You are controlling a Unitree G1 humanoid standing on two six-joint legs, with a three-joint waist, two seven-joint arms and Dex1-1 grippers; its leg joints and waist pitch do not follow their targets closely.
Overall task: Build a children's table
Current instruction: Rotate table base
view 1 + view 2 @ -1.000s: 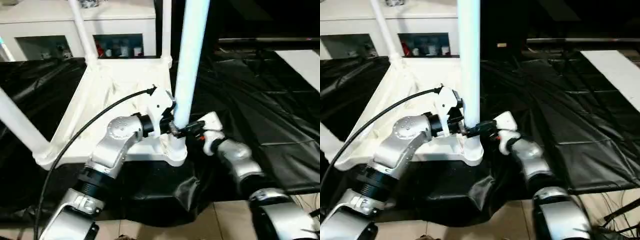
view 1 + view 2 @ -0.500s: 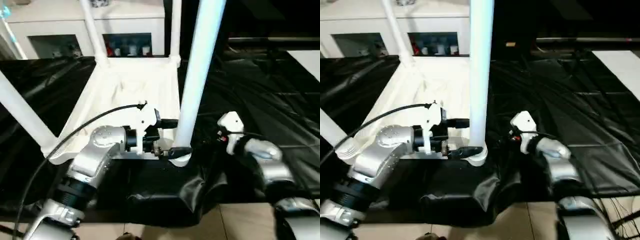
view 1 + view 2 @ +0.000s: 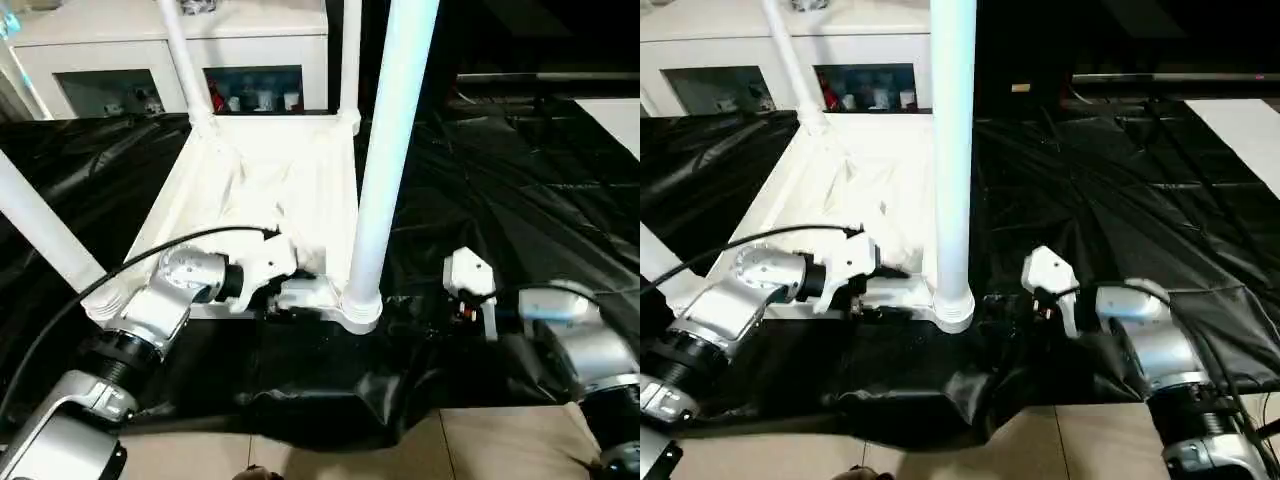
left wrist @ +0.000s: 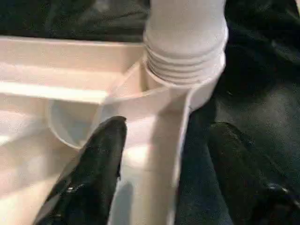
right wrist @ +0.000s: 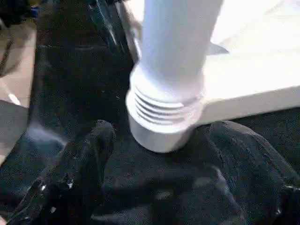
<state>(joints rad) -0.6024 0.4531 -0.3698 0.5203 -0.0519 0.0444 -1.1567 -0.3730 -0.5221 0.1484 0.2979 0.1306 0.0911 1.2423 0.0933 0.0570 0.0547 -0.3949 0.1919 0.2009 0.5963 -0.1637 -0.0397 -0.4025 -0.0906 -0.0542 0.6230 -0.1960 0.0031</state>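
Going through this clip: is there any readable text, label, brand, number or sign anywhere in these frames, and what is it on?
No readable text in any view.
Tabletop and legs: plain white, no marking.
Grippers, left and right: no label legible.
Small items behind the cabinet's glass doors: any print on them is too small and blurred to read.
Black sheet: unmarked.

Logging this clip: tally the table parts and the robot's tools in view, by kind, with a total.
Tabletop: 1
Legs: 4 (near, left, back left, back right)
Tools: 2 (left tool, right tool)
Total: 7
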